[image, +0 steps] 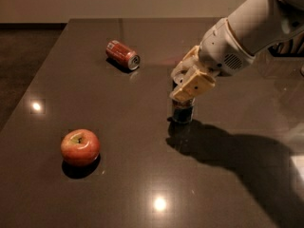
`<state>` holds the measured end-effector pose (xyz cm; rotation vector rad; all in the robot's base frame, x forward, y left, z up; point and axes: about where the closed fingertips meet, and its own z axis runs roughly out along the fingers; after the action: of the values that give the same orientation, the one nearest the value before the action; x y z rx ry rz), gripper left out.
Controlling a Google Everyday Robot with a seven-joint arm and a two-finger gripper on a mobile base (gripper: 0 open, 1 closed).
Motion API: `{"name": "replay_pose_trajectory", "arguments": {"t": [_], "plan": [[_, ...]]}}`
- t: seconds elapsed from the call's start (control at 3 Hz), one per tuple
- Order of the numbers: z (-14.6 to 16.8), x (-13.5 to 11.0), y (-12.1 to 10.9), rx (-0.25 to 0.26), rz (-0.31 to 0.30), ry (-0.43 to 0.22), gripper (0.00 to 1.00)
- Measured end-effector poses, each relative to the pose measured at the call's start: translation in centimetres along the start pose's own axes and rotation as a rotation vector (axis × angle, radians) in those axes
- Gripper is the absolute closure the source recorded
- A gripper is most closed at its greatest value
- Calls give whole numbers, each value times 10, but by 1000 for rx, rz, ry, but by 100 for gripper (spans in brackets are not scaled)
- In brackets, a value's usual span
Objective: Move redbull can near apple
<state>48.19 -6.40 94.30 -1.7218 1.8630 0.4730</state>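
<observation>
Our gripper is squeezing the top of the redbull can, out in the middle of the table, well apart from the apple. We think carrying comes next: bring the can over and set it down just beside the apple.

Dim; glare spots on the bench near its front and left edges; gripper clasping redbull can mid-bench casts shadow toward the front-right corner.
</observation>
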Motion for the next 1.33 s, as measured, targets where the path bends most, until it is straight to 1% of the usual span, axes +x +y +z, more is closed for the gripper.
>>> {"name": "replay_pose_trajectory", "arguments": {"t": [0.33,0.67,1.0,1.33], "plan": [[1,-31,33,-82,-92,-17,100],[7,-64,75,-184,-188,-61,100],[21,-92,111,-274,-255,-120,100],[40,-101,118,-297,-274,-134,100]]}}
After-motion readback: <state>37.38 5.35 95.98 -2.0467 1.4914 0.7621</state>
